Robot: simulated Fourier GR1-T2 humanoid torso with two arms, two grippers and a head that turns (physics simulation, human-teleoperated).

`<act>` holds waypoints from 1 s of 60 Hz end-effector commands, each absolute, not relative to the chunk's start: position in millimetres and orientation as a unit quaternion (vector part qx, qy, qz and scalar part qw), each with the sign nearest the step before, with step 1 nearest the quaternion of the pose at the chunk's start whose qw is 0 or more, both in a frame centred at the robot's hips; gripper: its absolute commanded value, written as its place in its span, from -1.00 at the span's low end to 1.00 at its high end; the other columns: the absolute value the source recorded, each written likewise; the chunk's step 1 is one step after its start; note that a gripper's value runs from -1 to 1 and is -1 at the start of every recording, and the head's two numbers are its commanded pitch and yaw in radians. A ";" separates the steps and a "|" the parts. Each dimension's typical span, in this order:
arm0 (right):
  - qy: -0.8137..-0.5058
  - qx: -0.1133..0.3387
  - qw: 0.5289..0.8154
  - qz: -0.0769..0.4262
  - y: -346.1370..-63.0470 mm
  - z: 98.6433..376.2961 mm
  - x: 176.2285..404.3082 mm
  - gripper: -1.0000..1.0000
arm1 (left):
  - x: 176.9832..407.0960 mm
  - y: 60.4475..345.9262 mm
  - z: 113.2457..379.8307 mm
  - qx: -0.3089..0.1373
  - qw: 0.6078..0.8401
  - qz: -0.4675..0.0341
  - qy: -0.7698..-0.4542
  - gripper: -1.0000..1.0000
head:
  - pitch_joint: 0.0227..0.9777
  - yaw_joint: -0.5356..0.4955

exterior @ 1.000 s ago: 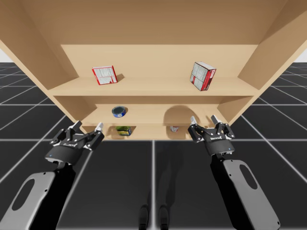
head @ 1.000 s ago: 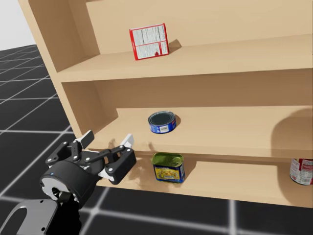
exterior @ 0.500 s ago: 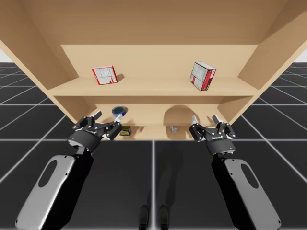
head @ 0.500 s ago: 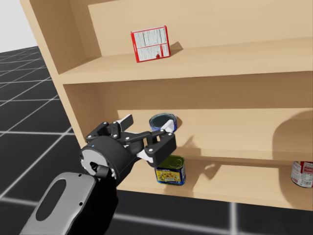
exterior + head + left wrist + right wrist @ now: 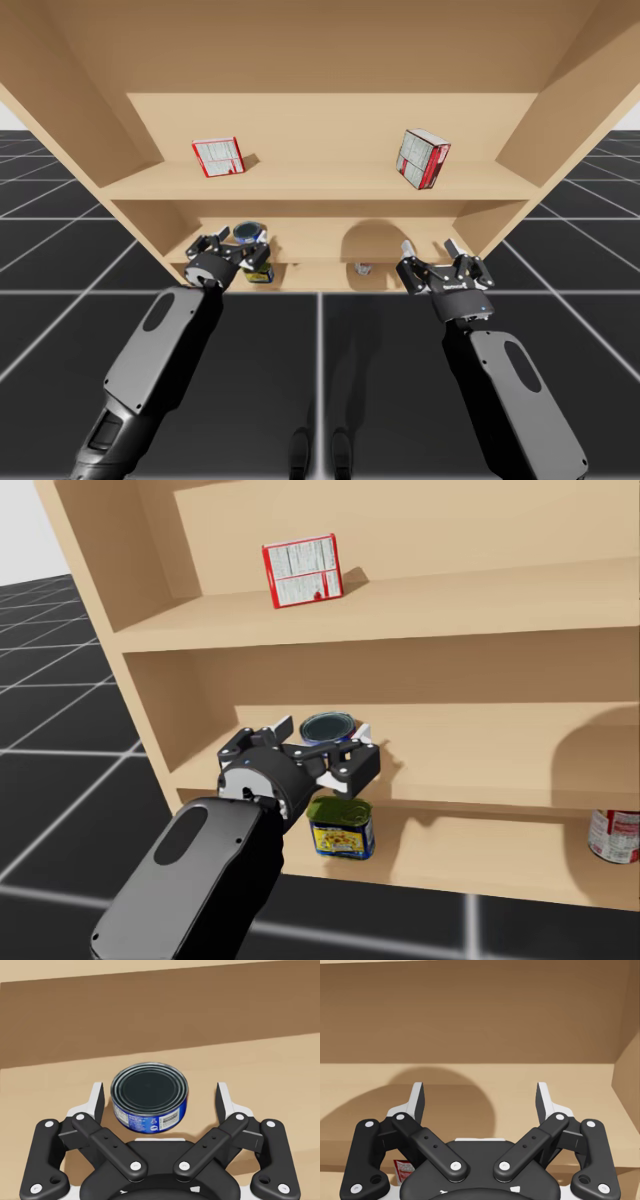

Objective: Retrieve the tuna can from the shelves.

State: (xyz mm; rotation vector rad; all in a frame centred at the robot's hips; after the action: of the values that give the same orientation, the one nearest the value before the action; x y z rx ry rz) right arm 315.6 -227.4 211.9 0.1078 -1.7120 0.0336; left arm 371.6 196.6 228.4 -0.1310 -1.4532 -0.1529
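The tuna can (image 5: 149, 1097) is a short blue can with a dark lid, standing on the middle shelf (image 5: 480, 750). My left gripper (image 5: 160, 1097) is open, with the can between its fingers and a gap on each side. The high view shows my left gripper (image 5: 243, 243) reaching into the shelf at the tuna can (image 5: 248, 232). From the head view the tuna can (image 5: 330, 726) sits just beyond my left gripper (image 5: 325, 742). My right gripper (image 5: 429, 248) is open and holds nothing in front of the shelf's right part. My right gripper (image 5: 480, 1092) faces bare shelf boards.
On the lowest shelf stand a green and yellow can (image 5: 342, 827) under my left gripper and a red and white can (image 5: 612, 835) at the right. Two red and white boxes (image 5: 218, 156) (image 5: 422, 158) are on the upper shelf. The side walls (image 5: 150, 240) close in the shelves.
My left arm has reached forward and to the right into the middle shelf, bringing its open fingers to either side of the tuna can. My right arm has hardly moved.
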 end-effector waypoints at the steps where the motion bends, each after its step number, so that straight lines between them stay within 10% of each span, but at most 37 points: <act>1: -0.754 0.046 0.655 0.014 -228.2 211.7 315.9 -1.00 | 393.1 198.7 219.5 -0.058 0.752 -0.057 -0.653 -1.00 | 0.10 0.62; 19: -0.754 0.046 0.656 0.013 -229.8 211.7 316.1 -1.00 | 409.4 194.4 210.2 -0.061 0.763 -0.055 -0.641 -0.91 | 0.11 0.60; 22: -0.753 0.046 0.656 0.013 -229.8 211.6 316.4 -1.00 | 408.7 193.1 207.6 -0.065 0.765 -0.057 -0.638 -0.24 | 0.10 0.60; 24: -0.753 0.046 0.656 0.013 -230.0 211.5 316.5 -1.00 | 408.1 193.3 206.8 -0.065 0.765 -0.057 -0.638 0.90 | 0.10 0.60; 60: -0.753 0.044 0.656 0.013 -230.8 210.5 317.8 -1.00 | 329.9 213.2 230.0 -0.081 0.736 -0.073 -0.669 0.98 | 0.11 0.60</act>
State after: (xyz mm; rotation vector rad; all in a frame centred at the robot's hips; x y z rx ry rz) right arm 317.5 -230.8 210.9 0.1006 -1.7071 0.0295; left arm 349.9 215.7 221.5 -0.0907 -1.4409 -0.0593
